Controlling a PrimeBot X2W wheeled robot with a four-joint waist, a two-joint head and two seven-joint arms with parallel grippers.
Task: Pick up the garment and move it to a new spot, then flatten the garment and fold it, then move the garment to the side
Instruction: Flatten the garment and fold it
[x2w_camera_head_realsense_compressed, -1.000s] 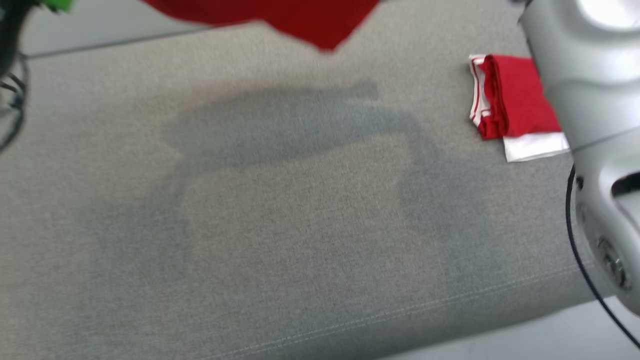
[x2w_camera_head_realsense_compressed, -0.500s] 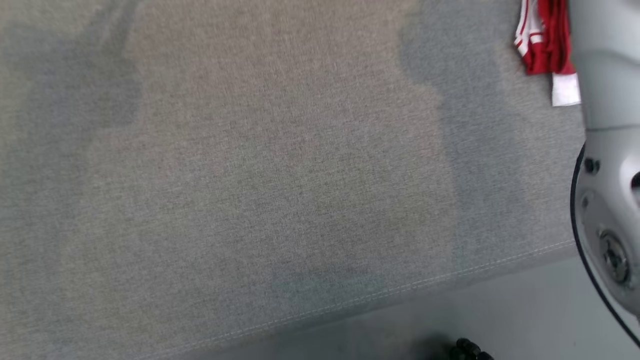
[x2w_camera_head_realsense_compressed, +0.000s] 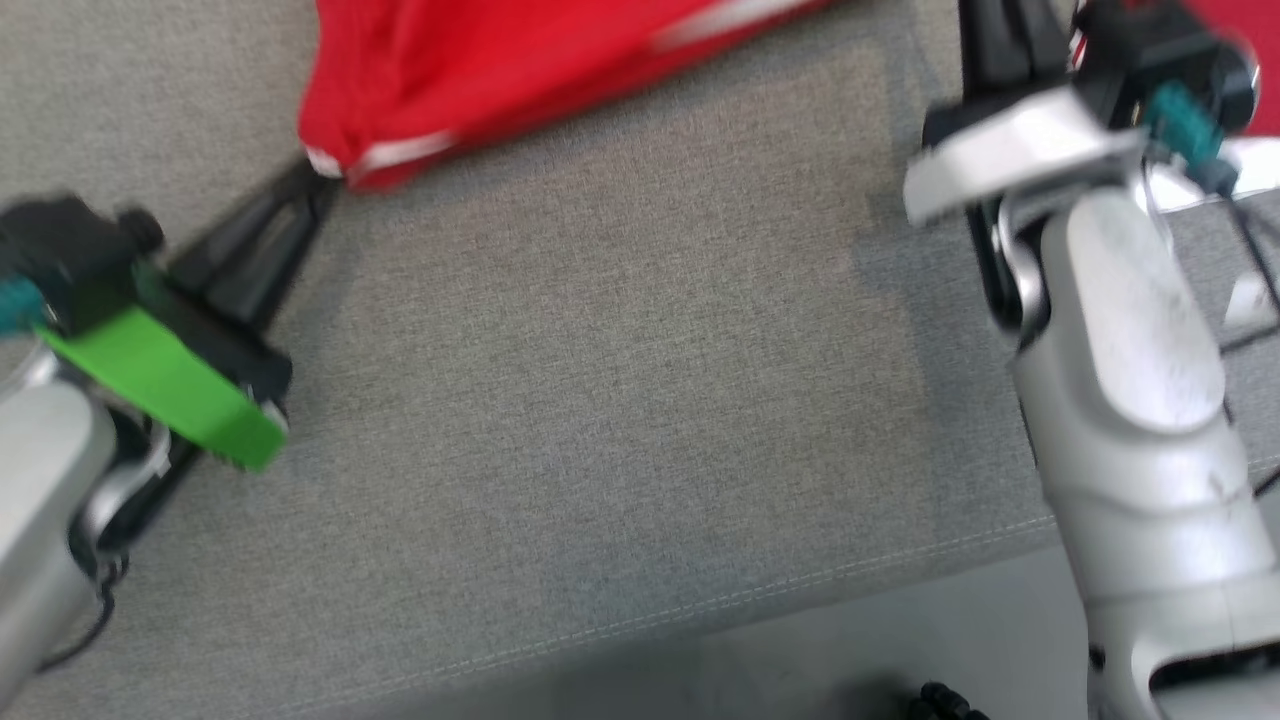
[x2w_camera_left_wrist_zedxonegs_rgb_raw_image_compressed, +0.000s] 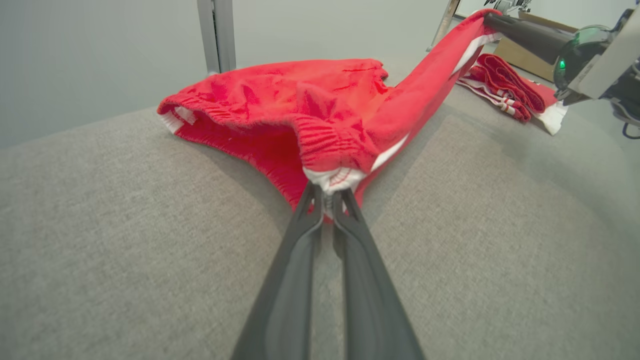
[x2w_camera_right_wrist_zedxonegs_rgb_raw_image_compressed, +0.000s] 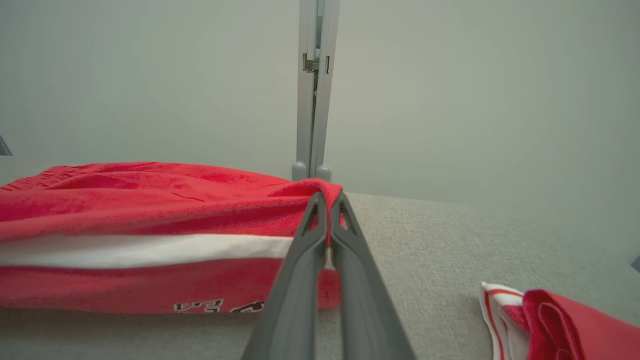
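Garment stretches between left end effector and right end effector.

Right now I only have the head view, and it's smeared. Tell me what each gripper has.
Observer: The left gripper is shut on a white-trimmed corner of the red garment.
Operator: Now the right one.
Observer: The right gripper is shut on a red edge of the same garment.
Operator: Check underneath it.
Observer: Its lower part rests on the grey cushion.
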